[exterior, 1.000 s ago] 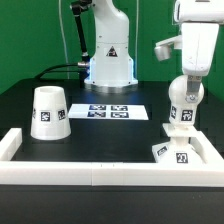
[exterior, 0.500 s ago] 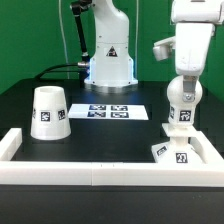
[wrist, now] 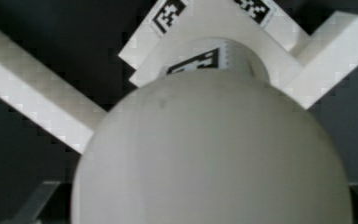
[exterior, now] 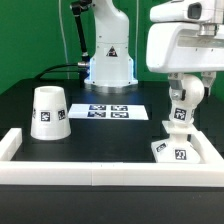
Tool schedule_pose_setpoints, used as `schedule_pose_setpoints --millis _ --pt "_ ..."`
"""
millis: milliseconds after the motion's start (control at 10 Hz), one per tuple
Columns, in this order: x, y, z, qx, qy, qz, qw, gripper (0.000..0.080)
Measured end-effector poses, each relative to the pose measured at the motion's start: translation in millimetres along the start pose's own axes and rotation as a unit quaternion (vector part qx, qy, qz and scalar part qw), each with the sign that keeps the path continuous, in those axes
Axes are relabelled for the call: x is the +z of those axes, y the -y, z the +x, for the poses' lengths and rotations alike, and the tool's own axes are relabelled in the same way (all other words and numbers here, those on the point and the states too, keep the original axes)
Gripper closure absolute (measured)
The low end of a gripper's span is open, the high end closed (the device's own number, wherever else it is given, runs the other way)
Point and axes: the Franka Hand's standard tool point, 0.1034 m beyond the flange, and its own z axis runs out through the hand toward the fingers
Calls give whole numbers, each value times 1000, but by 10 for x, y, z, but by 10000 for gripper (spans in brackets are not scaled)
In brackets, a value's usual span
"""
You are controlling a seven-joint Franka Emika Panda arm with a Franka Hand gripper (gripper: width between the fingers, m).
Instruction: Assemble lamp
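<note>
- Looking at the jaws first, you find them clamped on the bulb (exterior: 185, 96): in the exterior view a dark finger (exterior: 170, 96) shows against each side of its round part.
- The gripper (exterior: 185, 98) points straight down, and the broad white body of the hand sits above it.
- In the wrist view the bulb (wrist: 194, 150) fills most of the picture as a smooth pale oval, and you see little of the fingers around it.
- Below the bulb stands the base (exterior: 177, 152), upright, with black-and-white tags on its faces.
- The bulb's lower end meets the base's narrower upper block, but you cannot tell whether it is seated there.
- The wrist view shows the base (wrist: 211, 45) just past the bulb, with one tag close to it and two more farther off.
- The base rests on the dark table (exterior: 100, 135), just beside the corner of the white border (exterior: 100, 172) on the exterior view's right.
- The marker board (exterior: 110, 111) lies flat near the table's middle, in front of the arm's pedestal (exterior: 108, 62).
- The shade (exterior: 48, 112) stands on the exterior view's left, narrow end up with tags on its side, well apart from bulb and base.
</note>
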Motion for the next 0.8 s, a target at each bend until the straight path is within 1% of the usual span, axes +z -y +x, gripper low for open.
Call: schedule_pose_setpoints --millis 200,400,700,800 --pt "-1 -26 -7 57 0 -1 998 223" --pt "-2 -67 -19 131 0 -3 991 223" --pt "0 -121 -41 226 1 -5 974 223" --pt "1 -141 -61 268 1 -6 963 223"
